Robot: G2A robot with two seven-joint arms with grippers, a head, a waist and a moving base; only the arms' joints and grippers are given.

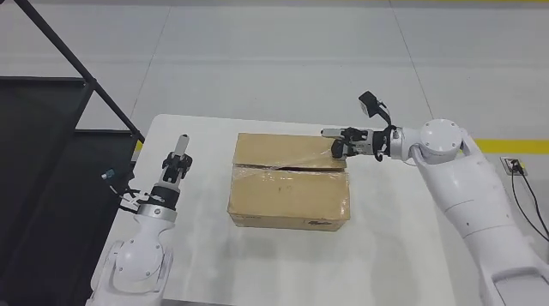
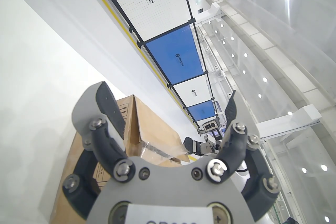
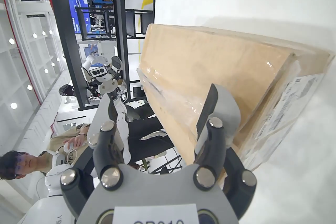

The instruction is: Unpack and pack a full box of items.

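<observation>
I am opening the unpacking step, positioning the released right gripper [image 3: 158,97] over the tape [image 3: 170,101] on the sealed box [image 1: 289,188] sitting mid-desk [image 1: 395,246], left gripper [image 2: 168,93] released alongside; next, I judge, pinching that tape.

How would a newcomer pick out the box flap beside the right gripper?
On the white table sits one cardboard box, its top split by a taped seam. The flap is the far one, away from the robot; unlike the near flap, it has the right gripper at its corner.
</observation>
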